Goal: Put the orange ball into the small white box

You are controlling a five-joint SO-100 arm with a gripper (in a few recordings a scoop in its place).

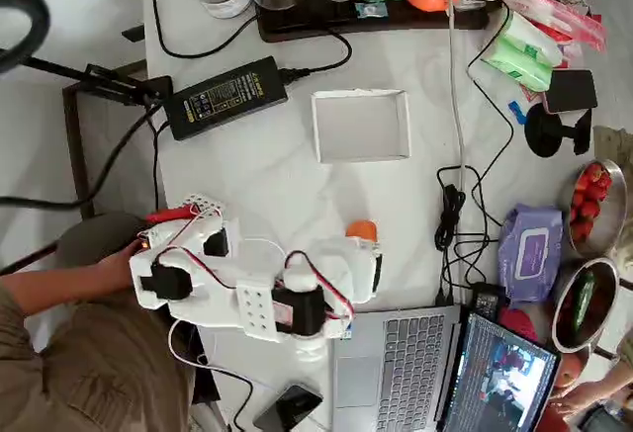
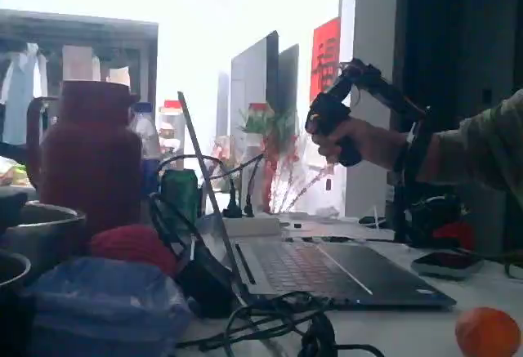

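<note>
Peeking beside gripper (image 1: 368, 254): orange ball (image 1: 361, 229)

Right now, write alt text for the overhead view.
A white robot arm lies low across a white table, its end effector beside a small orange ball. An empty white box sits farther up, with a black power adapter, cables and a laptop around.

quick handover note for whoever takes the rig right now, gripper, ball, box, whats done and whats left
Gripper: low over the table by the laptop, right at the orange ball; the arm hides the fingers, so open or shut cannot be told.
Orange ball: on the table at the gripper's tip, partly covered by it.
Small white box: empty, further up the table in the overhead view, apart from the ball.
Under way: the approach.
Left: secure the grasp, lift, carry to the box, release.
</note>
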